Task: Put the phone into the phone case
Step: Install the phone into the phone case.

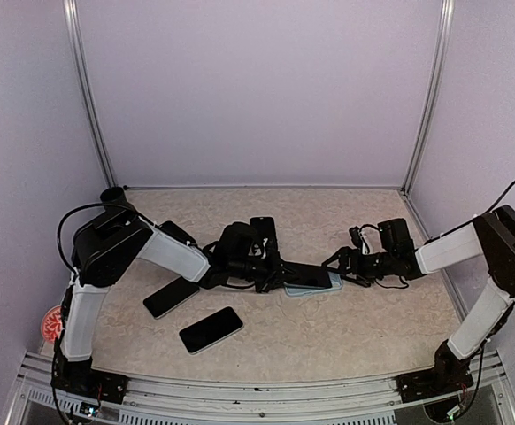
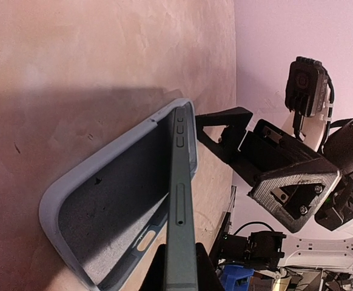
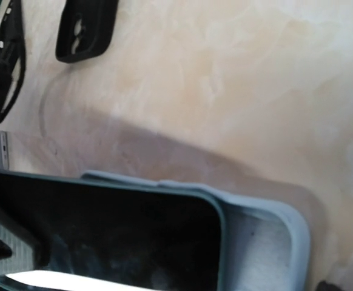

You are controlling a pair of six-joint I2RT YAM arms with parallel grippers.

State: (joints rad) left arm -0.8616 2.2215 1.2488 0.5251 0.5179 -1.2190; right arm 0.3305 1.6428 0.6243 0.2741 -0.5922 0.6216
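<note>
My left gripper [image 1: 280, 273] is shut on a dark phone [image 1: 309, 276] and holds it by one end over the pale blue case [image 1: 321, 289] at the table's middle. In the left wrist view the phone [image 2: 181, 200] stands edge-on between my fingertips [image 2: 208, 273], tilted over the case's grey lining [image 2: 113, 194]. In the right wrist view the phone's black screen [image 3: 104, 236] stops short of the case's end [image 3: 267, 242], where lining shows. My right gripper [image 1: 341, 264] is open just beyond the case's right end, also seen in the left wrist view [image 2: 228, 159].
Two more dark phones [image 1: 171, 297] [image 1: 211, 329] lie on the table in front of the left arm. A black case [image 3: 85, 30] lies farther back. A red object [image 1: 52, 323] sits at the left edge. Walls enclose the table on three sides.
</note>
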